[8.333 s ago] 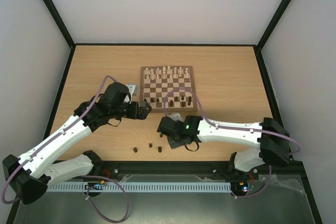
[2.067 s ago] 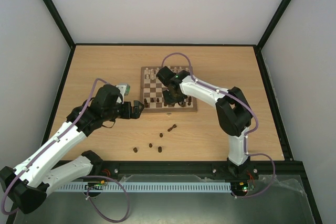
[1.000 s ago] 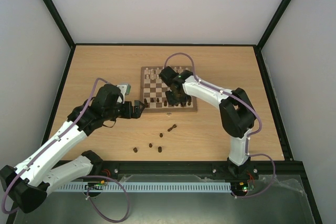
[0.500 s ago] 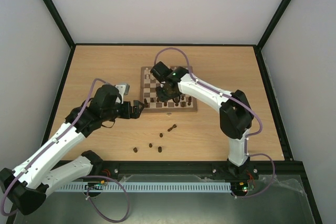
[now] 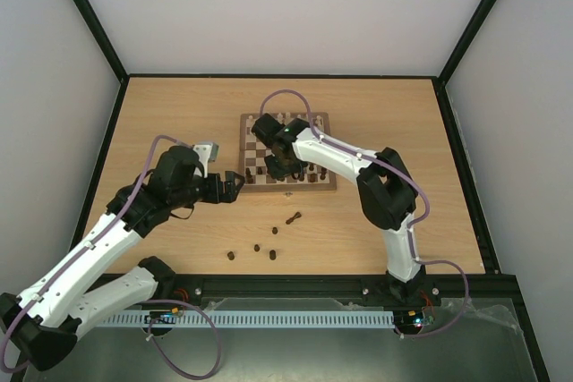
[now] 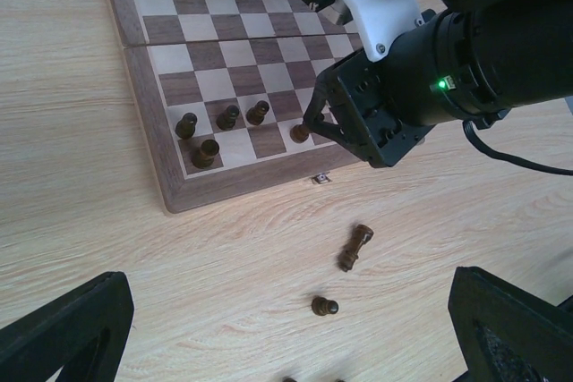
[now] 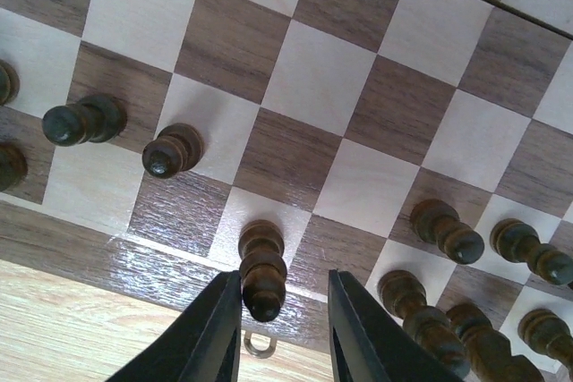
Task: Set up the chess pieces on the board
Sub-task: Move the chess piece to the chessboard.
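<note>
Right fingers (image 7: 219,333) slightly apart, released, around an upright dark brown chess piece (image 7: 262,267) on the board (image 7: 304,78) front row, lower centre of frame, left fingers (image 6: 72,328) wide open, empty, loose dark pieces (image 6: 355,247) on the tabletop (image 6: 134,248) below the board

text: I can read none on the board (image 6: 201,55) or the table (image 5: 179,114) | labels, brands: none legible to me | numbers, signs: none in my three views
</note>
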Motion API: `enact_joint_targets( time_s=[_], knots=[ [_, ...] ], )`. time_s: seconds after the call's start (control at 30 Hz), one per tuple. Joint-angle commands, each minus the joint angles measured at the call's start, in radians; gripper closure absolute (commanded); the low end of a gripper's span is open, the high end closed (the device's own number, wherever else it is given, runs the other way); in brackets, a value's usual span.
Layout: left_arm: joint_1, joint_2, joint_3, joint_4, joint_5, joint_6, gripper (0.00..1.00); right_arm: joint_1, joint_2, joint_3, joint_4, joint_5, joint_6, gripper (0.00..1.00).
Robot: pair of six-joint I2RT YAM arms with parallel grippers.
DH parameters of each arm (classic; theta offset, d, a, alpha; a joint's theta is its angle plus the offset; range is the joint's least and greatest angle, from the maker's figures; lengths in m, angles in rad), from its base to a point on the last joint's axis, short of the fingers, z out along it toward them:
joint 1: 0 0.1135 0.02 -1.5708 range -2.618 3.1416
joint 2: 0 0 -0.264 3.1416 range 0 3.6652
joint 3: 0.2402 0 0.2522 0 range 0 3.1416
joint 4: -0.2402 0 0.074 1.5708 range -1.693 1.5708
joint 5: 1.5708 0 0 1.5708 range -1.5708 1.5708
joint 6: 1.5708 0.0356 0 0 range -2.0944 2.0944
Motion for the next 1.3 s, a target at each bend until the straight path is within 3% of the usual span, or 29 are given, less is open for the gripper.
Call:
enact_joint_targets(
  time_s=[0.0, 0.2, 0.9, 0.97, 1.17, 1.27],
  knots=[
    [0.006, -0.018, 0.02, -0.025, -0.01, -0.002, 0.0, 0.006, 0.021, 0.014, -0.053, 0.0, 0.003, 0.75],
    [0.007, -0.024, 0.018, -0.03, -0.014, 0.0, 0.01, 0.006, 0.032, 0.027, -0.048, -0.031, -0.003, 0.92],
    [0.01, -0.029, 0.012, -0.032, -0.018, -0.001, 0.0, 0.047, 0.087, 0.12, -0.069, -0.042, -0.019, 0.92],
    [0.009, -0.029, 0.012, -0.03, -0.017, -0.002, 0.01, 0.047, 0.085, 0.119, -0.071, -0.038, -0.019, 0.9],
    [0.009, -0.029, 0.016, -0.034, -0.017, -0.003, 0.0, 0.047, 0.042, 0.108, -0.064, -0.03, -0.014, 0.71],
    [0.01, -0.029, 0.023, -0.036, -0.019, -0.004, 0.01, 0.047, 0.004, 0.105, -0.063, -0.04, -0.014, 0.68]
  ],
)
